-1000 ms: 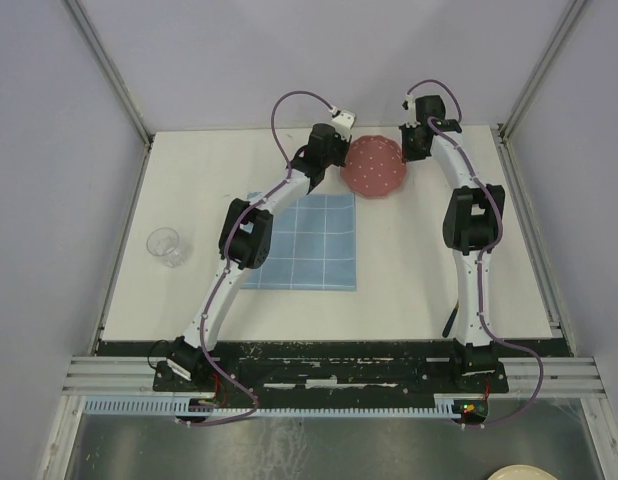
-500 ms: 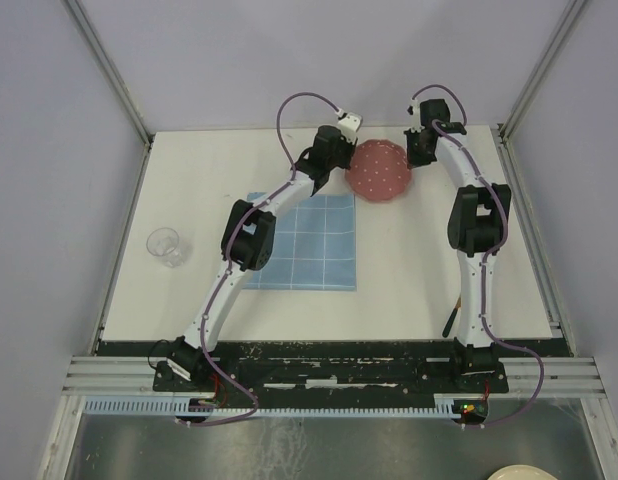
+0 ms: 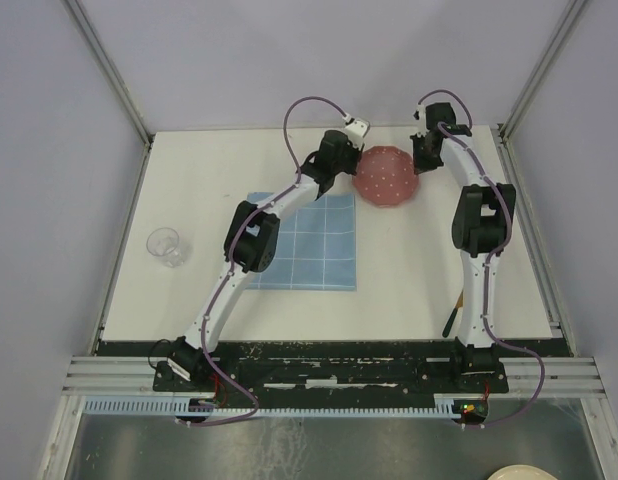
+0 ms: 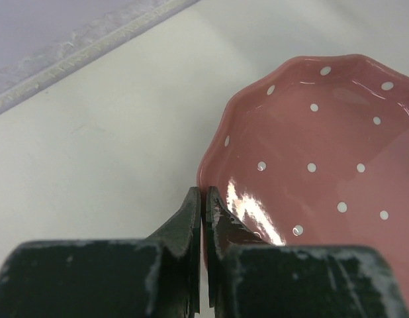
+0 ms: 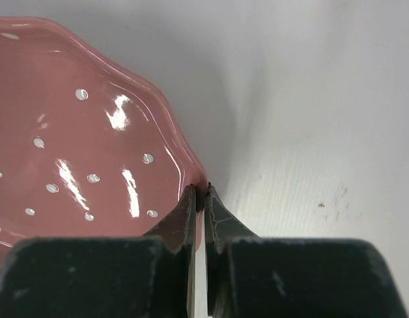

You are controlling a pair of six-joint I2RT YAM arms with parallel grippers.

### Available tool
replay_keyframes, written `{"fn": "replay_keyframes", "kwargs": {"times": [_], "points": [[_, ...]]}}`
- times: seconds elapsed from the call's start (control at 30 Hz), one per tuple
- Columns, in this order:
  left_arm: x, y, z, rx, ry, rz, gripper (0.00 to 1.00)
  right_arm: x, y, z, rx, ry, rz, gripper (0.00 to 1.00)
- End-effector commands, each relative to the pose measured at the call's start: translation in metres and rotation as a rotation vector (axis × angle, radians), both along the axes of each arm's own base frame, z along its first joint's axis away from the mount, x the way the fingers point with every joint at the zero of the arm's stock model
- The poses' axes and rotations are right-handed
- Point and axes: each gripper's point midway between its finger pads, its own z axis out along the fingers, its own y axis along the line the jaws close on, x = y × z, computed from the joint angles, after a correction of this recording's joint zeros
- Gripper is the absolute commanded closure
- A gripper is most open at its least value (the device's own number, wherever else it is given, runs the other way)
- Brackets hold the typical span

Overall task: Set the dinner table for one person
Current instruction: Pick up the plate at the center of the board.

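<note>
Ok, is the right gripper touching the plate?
Touching. The right wrist view shows the right gripper pinched shut on the scalloped rim of the plate.

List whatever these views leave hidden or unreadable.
- Top view: dark stick-like item beside the right arm, too small to identify.
- Top view: pale round thing, cut off by the bottom edge.
- Wrist views: pink plate runs past the frame edges; whether it clears the dinner table is unclear.
</note>
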Motion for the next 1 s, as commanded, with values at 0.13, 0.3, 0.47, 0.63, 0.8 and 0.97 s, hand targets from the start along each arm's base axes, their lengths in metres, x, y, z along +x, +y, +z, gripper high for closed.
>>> {"fn": "replay_keyframes", "kwargs": {"times": [0.13, 0.3, 0.47, 0.63, 0.8, 0.97], "points": [[-0.042, -0.062, 0.099, -0.135, -0.138, -0.167, 0.97, -0.007, -0.012, 0.053, -0.01, -0.088, 0.015, 0.98], [-0.067, -0.076, 0.106, -0.133, -0.111, -0.214, 0.97, -0.021, -0.009, 0.054, 0.005, -0.06, 0.041, 0.98], [-0.086, -0.079, 0.104, -0.12, -0.079, -0.23, 0.97, -0.037, -0.002, 0.049, 0.031, 0.008, 0.094, 0.98], [-0.103, -0.074, 0.092, -0.071, -0.03, -0.244, 0.97, -0.057, -0.001, 0.037, 0.028, 0.09, 0.139, 0.98], [-0.12, -0.074, 0.08, -0.024, 0.008, -0.263, 0.97, -0.077, -0.002, 0.024, 0.017, 0.15, 0.161, 0.98], [-0.135, -0.08, 0.07, -0.016, 0.052, -0.274, 0.97, -0.091, -0.007, 0.018, -0.005, 0.186, 0.166, 0.98]]}}
